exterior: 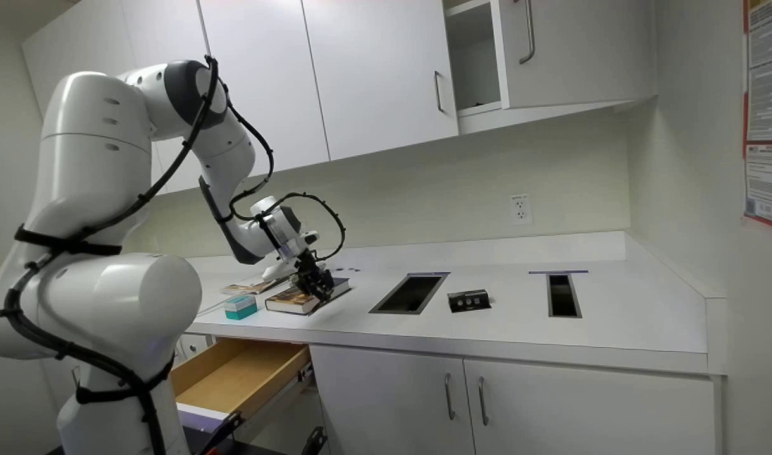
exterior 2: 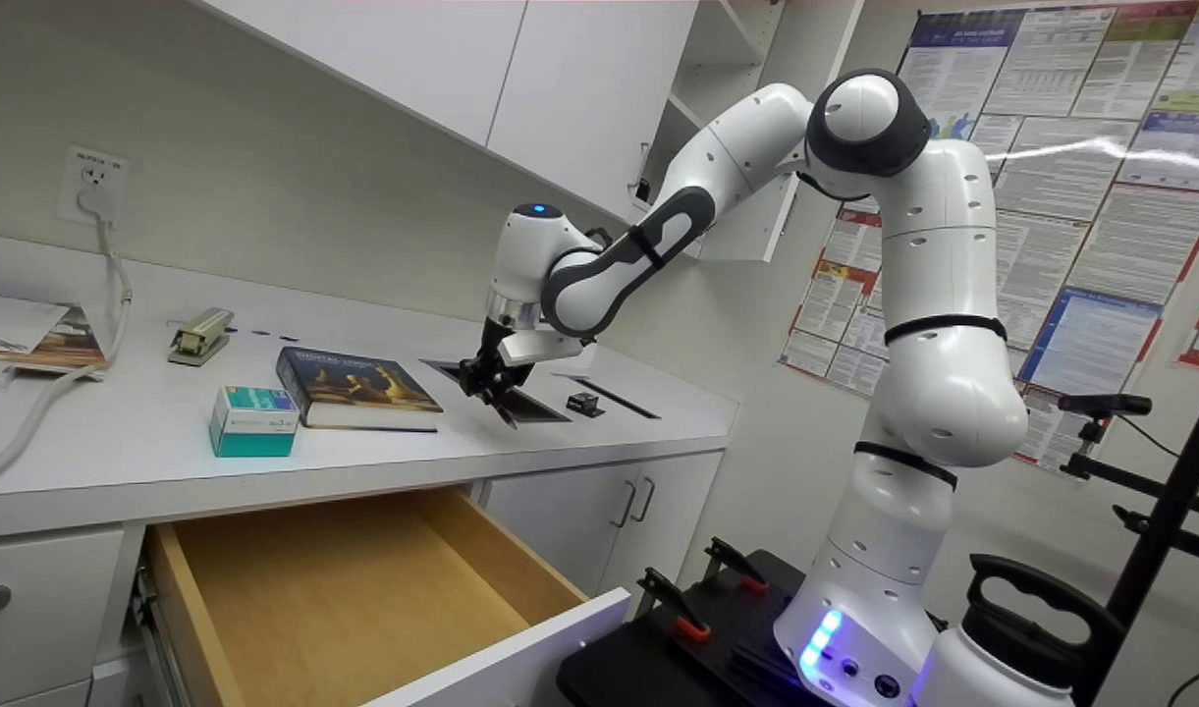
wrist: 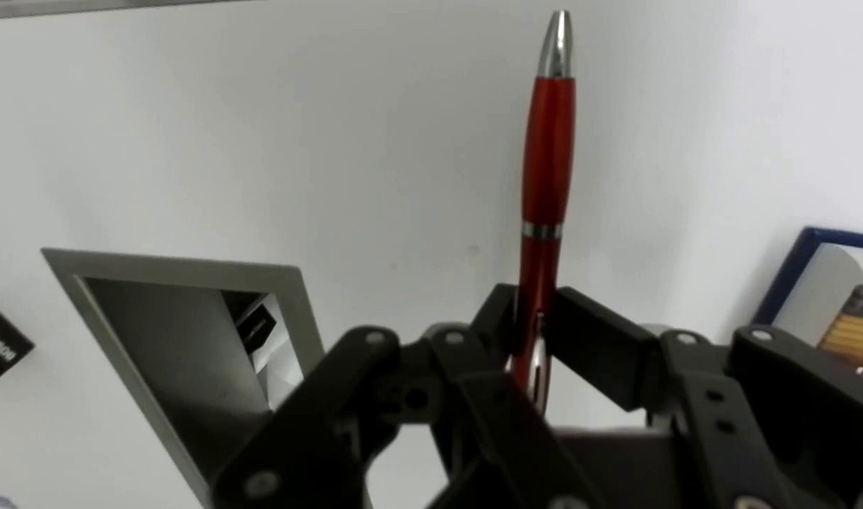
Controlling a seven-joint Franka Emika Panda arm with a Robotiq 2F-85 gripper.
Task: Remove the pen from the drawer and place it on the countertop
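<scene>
"Left of the book [exterior 2: 363,385], as an exterior view shows it: what's logged?"

"Farthest out, papers [exterior 2: 20,329]. Nearer, a stapler [exterior 2: 198,336]. Just beside the book, a white-and-teal box [exterior 2: 255,424]. All on the countertop [exterior 2: 137,442], the book flat."

"Below the book?"

"The drawer [exterior 2: 354,579], pulled out, tan wooden interior showing."

"Right of the book: state of the gripper [wrist: 532,311]?"

"Near the book's right edge, clenched on the red pen [wrist: 548,155] by its clip end. Pen tilted, silver tip lowest, over the countertop. Whether the tip touches, cannot tell."

"Further right of the book?"

"Rectangular cutout [exterior: 414,295], then a small black box [exterior: 470,301], then a narrower cutout [exterior: 563,296]."

"Pose of the arm [exterior 2: 938,324]?"

"Lower links roughly upright, well right of the book. Folds over at its highest joint, slopes down leftward to the wrist [exterior 2: 540,255]. Wrist tilted; gripper hangs below it, aimed down at the countertop, with the book near on its left."
</scene>
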